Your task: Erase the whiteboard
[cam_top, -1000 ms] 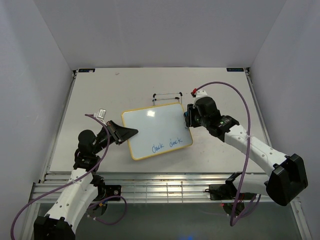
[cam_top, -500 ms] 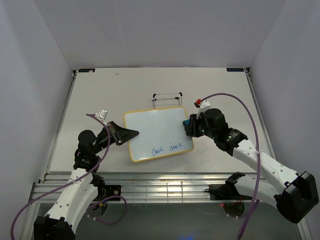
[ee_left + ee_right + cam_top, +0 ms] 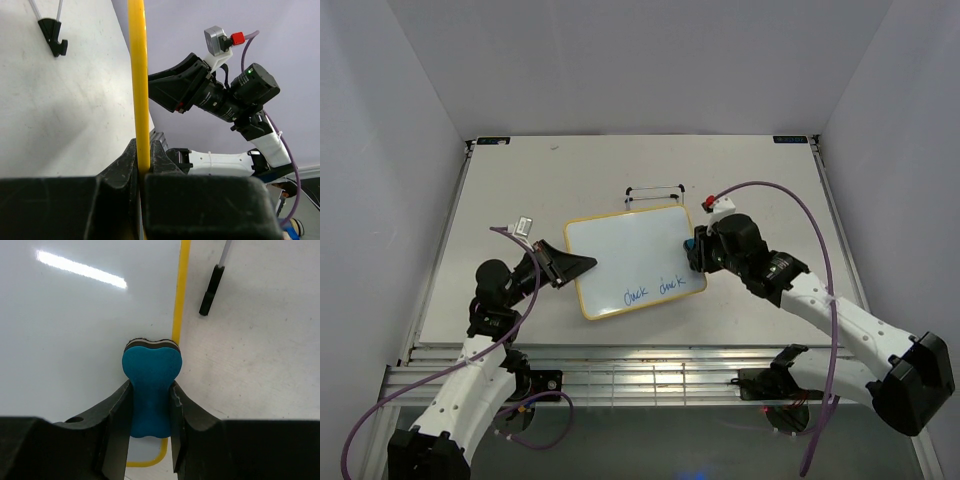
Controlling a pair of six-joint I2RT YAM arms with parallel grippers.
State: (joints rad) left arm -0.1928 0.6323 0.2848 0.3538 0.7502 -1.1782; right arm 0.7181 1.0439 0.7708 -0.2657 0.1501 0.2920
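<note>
Whiteboard (image 3: 635, 262) is held tilted above mid-bench (image 3: 520, 180), blue "duck" words (image 3: 655, 291) along near edge. Left gripper (image 3: 588, 264) pinched on yellow frame at left side, holding board up. Right gripper (image 3: 151, 412) clamps blue eraser (image 3: 151, 385), felt end at board's right frame, beyond words. Wiping them pending.

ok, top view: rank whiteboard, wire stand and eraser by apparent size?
1. whiteboard, by far the largest.
2. stand, a thin wire outline at the board's far edge.
3. eraser, smallest; only a blue sliver shows, so its full size is unsure.
</note>
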